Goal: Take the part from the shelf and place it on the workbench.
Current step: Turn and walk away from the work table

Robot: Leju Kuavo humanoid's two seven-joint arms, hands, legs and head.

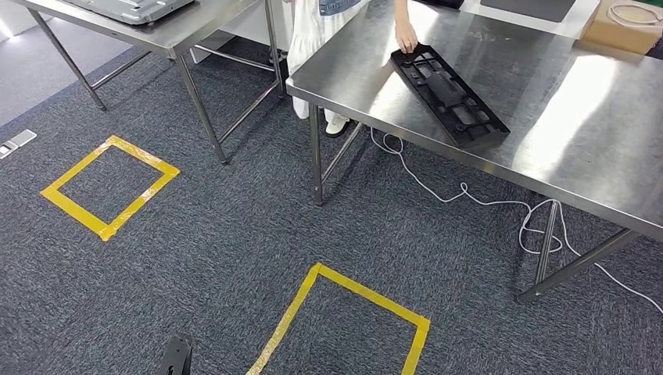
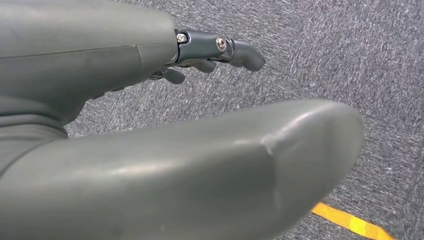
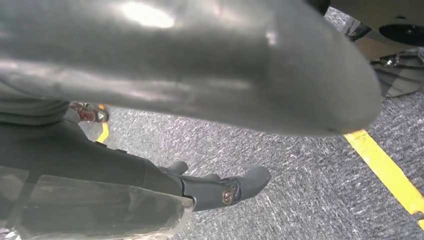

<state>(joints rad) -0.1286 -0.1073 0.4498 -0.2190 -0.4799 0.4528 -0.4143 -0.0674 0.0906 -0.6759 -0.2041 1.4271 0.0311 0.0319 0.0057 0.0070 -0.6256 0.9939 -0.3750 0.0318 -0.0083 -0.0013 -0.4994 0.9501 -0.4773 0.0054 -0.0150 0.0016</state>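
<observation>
A long black plastic part (image 1: 449, 95) lies flat on the steel workbench (image 1: 563, 117), slanting from upper left to lower right. A person's hand (image 1: 406, 37) rests on its far end. My left hand (image 2: 150, 115) hangs above the grey carpet, fingers (image 2: 220, 52) spread apart and holding nothing. My right hand (image 3: 200, 125) also hangs over the carpet, thumb apart from the dark fingers (image 3: 230, 189), with nothing in it.
A second steel table (image 1: 148, 31) stands at the upper left. Yellow tape squares (image 1: 109, 187) (image 1: 344, 320) mark the carpet. A white cable (image 1: 469, 195) trails under the workbench. A cardboard box (image 1: 625, 23) sits at the bench's far right. A person in light clothing (image 1: 320, 31) stands at the bench's left end.
</observation>
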